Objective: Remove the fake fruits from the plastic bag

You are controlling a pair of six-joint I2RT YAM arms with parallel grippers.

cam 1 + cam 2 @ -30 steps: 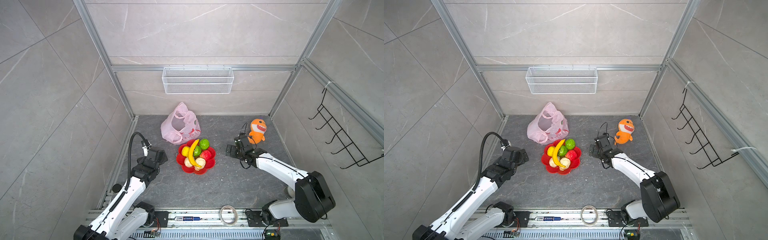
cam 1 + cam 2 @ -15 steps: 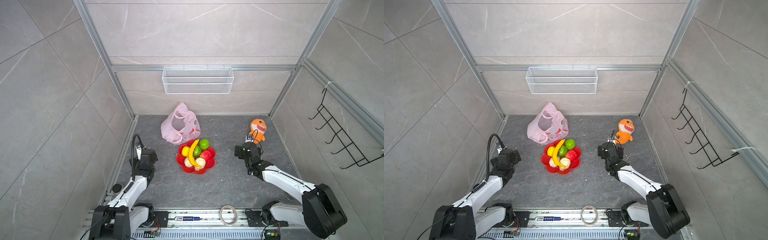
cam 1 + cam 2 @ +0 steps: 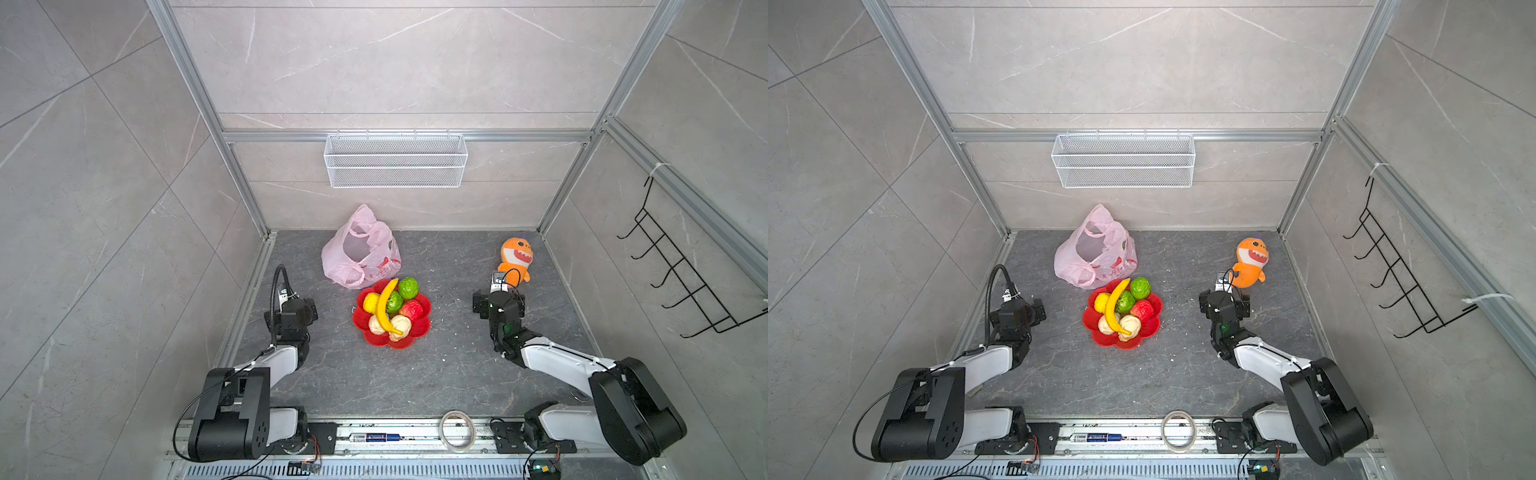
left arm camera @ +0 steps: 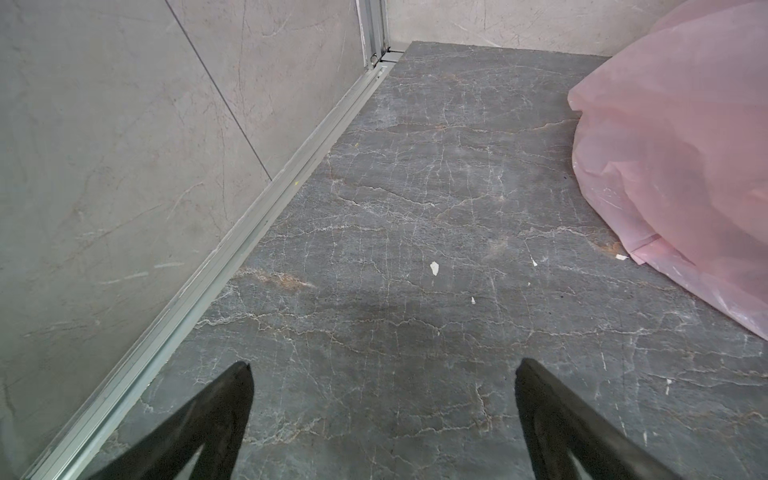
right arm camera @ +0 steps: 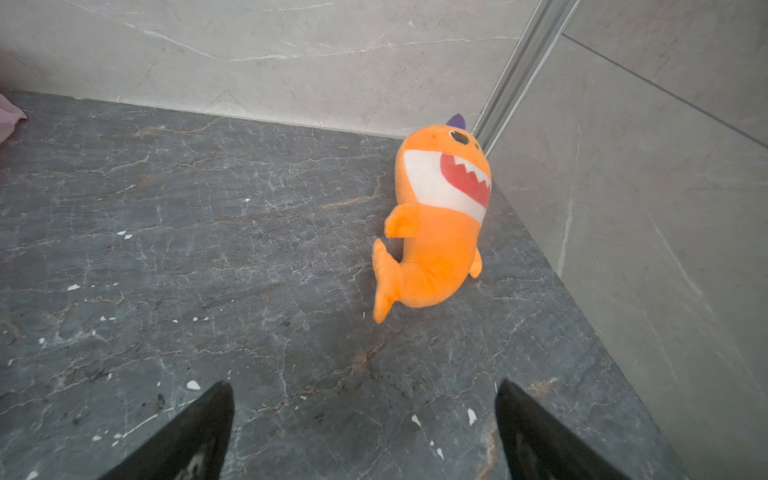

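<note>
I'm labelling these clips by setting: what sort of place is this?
Probably a robot test cell: tile panels in an aluminium frame, a hung wire basket, left arm and right arm on a rail.

The bag (image 3: 360, 253) is thin, translucent pink plastic film, crinkled, with a soft sheen. The fruits (image 3: 410, 309) look like moulded plastic, the green ones bumpy. The dish (image 3: 420, 329) is glossy red plastic. The floor (image 3: 457, 374) is dark, veined, matt stone flecked with white chips. The shark (image 5: 436, 245) is orange plush. The basket (image 3: 395, 176) is white wire mesh, and the rails (image 4: 257, 224) are brushed aluminium.
</note>
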